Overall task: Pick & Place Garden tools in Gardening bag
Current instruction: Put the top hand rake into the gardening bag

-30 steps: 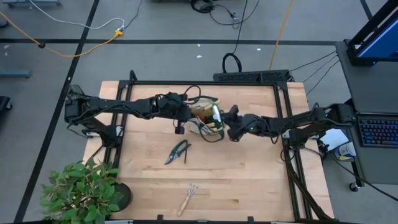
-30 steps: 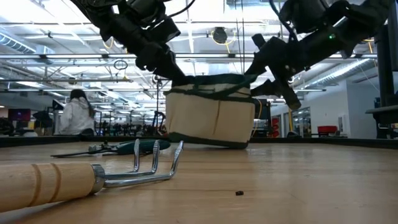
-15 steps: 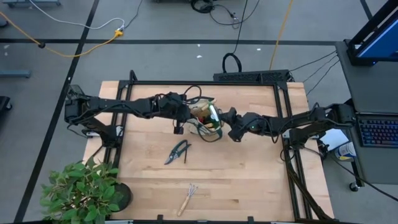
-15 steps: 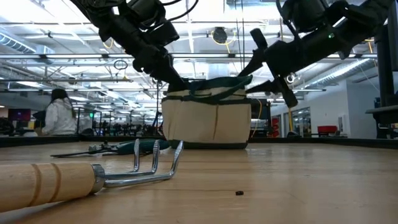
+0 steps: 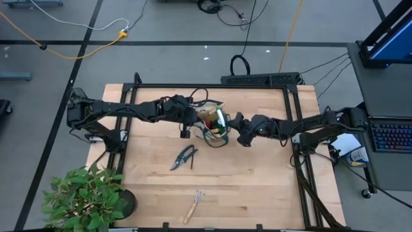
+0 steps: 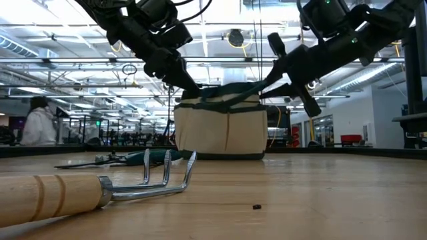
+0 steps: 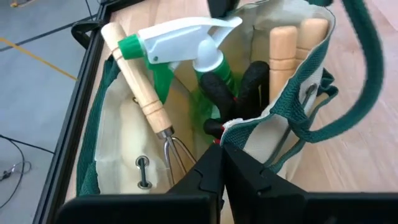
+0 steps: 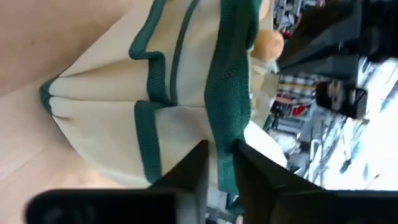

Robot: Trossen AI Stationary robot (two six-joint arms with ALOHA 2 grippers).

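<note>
Both grippers up at the bag [image 5: 213, 124] in the table's middle: left gripper [image 7: 221, 152] pinching its rim, right gripper [image 8: 219, 155] pinching its green strap. Shears [image 5: 185, 156] at six o'clock from left gripper, long side pointing twelve to six.

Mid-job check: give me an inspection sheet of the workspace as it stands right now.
Surface: wooden table, bare at right.
Job's things: gardening bag upright, holding spray bottle and wooden-handled tools; pruning shears and hand rake on the table.
Clutter: potted plant at the near-left corner.
Grippers: left gripper shut on the bag's rim; right gripper closing on its green trim.
Cables: loose cables on the floor beyond the table.
Surroundings: a person far behind.
</note>
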